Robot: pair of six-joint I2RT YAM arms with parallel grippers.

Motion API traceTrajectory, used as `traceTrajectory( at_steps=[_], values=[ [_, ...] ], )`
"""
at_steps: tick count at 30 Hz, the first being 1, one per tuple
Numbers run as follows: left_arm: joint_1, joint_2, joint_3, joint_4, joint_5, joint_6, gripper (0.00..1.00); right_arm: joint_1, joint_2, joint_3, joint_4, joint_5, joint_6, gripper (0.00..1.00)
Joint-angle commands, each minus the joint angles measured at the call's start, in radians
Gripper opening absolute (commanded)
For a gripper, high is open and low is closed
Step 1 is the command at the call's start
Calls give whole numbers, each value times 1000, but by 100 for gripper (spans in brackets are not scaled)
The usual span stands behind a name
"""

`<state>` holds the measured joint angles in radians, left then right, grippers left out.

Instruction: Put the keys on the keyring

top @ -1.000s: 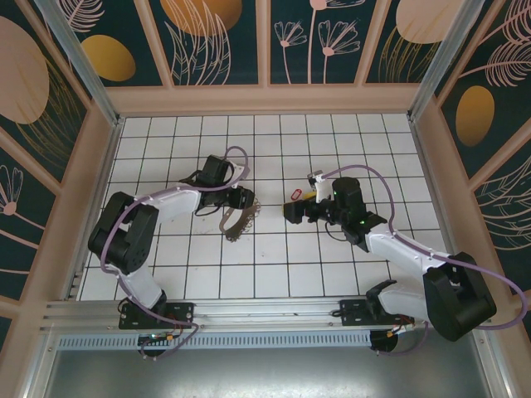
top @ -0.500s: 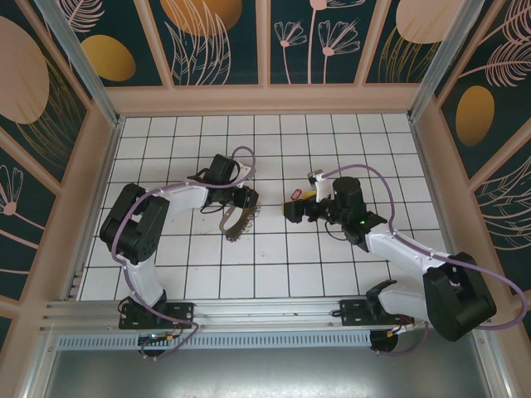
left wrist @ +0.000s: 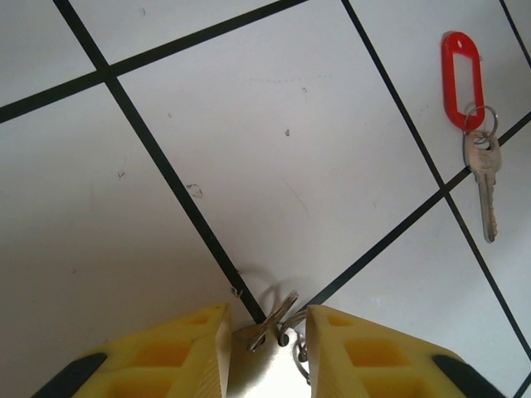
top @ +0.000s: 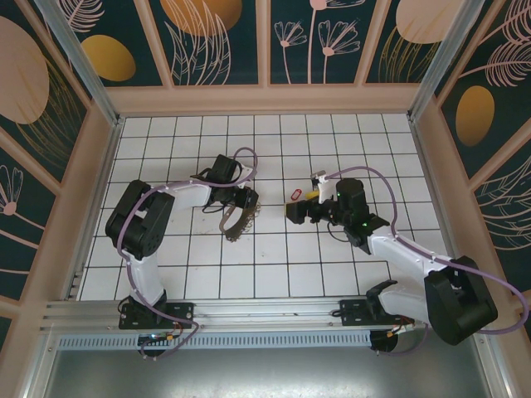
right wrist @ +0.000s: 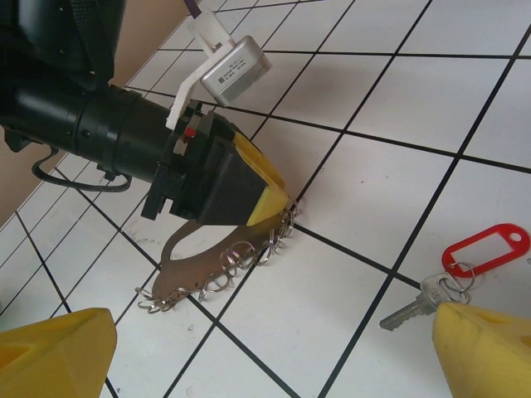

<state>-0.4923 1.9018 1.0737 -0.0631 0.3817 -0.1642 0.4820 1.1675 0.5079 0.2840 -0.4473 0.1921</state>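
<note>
On white tiles (top: 166,274), left tool (top: 246,200) is closing on the keyring (top: 235,222).

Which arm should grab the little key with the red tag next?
The right one. Its open right gripper hovers just beside the key, while the left gripper is busy, closing on the keyring.

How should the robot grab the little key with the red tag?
By the red tag, I'd guess, coming straight down from above. The key lies flat and looks too thin to pinch easily; the tag looks chunkier, with two long straight sides to squeeze.
</note>
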Motion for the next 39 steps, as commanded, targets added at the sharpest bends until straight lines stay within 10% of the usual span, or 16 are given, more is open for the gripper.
traceTrajectory(
  at_steps=[1,24,39],
  values=[
    [-8,23,27,-13,-4,23,27,-9,-19,-12,34,-11,-15,98],
    [-17,-18,13,-25,22,39,0,-63,-89,-34,0,-23,-43,98],
    [-82,-472,-181,40,110,162,0,-69,-292,-35,42,-273,-76,88]
  ],
)
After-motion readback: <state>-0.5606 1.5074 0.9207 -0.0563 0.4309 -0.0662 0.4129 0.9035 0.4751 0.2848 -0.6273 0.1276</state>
